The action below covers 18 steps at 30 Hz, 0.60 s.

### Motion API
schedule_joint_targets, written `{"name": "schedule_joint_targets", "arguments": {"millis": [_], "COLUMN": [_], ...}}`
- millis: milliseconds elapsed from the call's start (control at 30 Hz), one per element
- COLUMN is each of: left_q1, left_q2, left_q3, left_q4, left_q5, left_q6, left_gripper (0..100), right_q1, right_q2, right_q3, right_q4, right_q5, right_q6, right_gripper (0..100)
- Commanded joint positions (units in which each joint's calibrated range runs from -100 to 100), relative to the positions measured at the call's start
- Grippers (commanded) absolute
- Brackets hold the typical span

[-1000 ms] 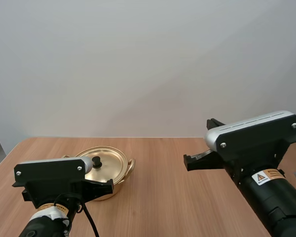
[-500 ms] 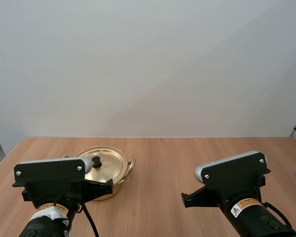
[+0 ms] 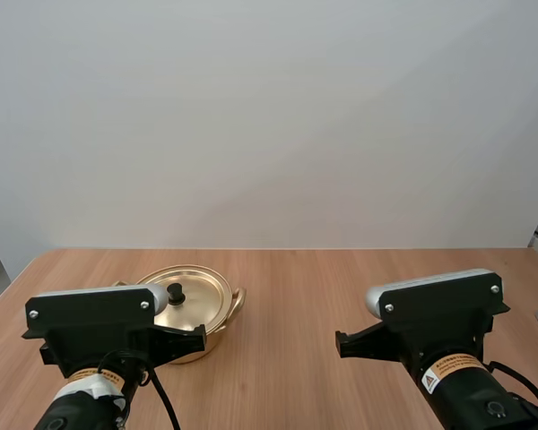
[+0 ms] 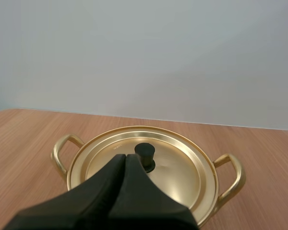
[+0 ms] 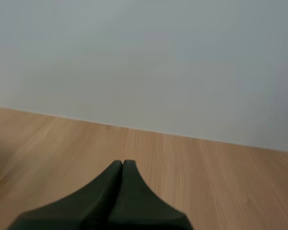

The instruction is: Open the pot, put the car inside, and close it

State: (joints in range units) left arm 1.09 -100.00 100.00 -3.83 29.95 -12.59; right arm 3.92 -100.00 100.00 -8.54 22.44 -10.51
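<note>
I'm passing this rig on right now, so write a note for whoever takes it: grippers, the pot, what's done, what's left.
Left gripper: shut on nothing, near the knob on the lid.
Right gripper: shut on nothing, over bare table.
Pot: on the table in front of the left arm, lid on.
Done: cannot tell, as the lid hides what is inside.
Left: check inside; if the pot is not loaded, lift the lid, load it, close it.
</note>
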Motion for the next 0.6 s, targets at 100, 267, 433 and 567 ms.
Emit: {"name": "schedule_joint_targets", "arguments": {"millis": [100, 267, 433, 567], "left_q1": [0.00, 0.00, 0.00, 0.00], "left_q2": [0.00, 0.00, 0.00, 0.00], "left_q3": [0.00, 0.00, 0.00, 0.00], "left_q4": [0.04, 0.04, 0.04, 0.04], "left_q5": [-0.02, -0.02, -0.02, -0.02], "left_q6": [0.05, 0.05, 0.05, 0.05], "left_gripper": [0, 0, 0, 0], "right_q1": [0.01, 0.01, 0.01, 0.01], "right_q2": [0.00, 0.00, 0.00, 0.00], "right_q3": [0.00, 0.00, 0.00, 0.00], "right_q4": [0.04, 0.04, 0.05, 2.61], "right_q5": [8.97, 8.97, 3.68, 2.05], "right_q6": [0.04, 0.04, -0.50, -2.17], "right_gripper": [0, 0, 0, 0]}}
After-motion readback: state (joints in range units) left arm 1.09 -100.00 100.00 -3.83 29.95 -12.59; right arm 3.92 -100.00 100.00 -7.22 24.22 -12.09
